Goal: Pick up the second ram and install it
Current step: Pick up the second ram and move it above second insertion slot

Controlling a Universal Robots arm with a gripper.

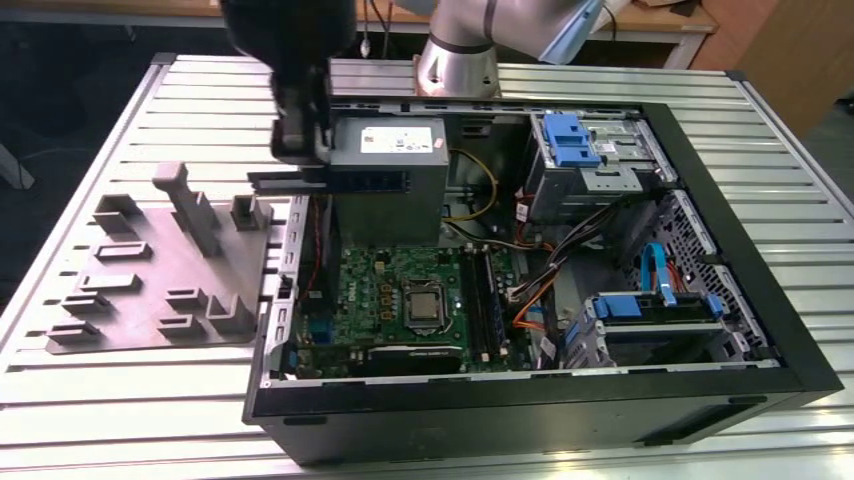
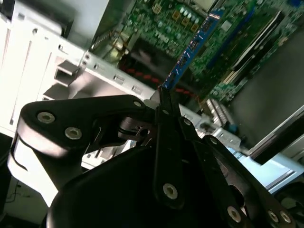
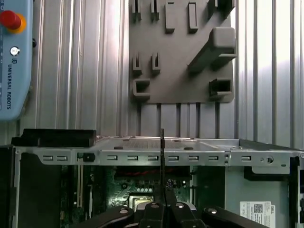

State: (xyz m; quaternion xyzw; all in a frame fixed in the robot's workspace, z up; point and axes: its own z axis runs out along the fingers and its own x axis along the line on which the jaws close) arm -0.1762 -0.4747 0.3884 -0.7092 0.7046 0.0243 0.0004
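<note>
My gripper (image 1: 302,150) is shut on the second ram (image 1: 350,182), a thin dark blue-green stick. I hold it level, long edge down, above the open case's wall on the exterior view's left, in front of the grey power-supply box (image 1: 390,150). In the second wrist view the black fingers (image 2: 164,118) pinch the ram near its middle, and one end reaches out over the green motherboard (image 2: 175,19). The first wrist view shows the ram (image 3: 162,161) edge-on, rising from my gripper (image 3: 164,206) above the case wall (image 3: 142,154).
The grey moulded tray (image 1: 147,290) with upright blocks lies outside the case on the exterior view's left. Inside are the motherboard (image 1: 387,290) with a silver chip, dark memory slots (image 1: 483,300), loose cables (image 1: 534,300) and blue-latched drive bays (image 1: 577,140). A pendant with a red button (image 3: 10,20) lies on the slatted table.
</note>
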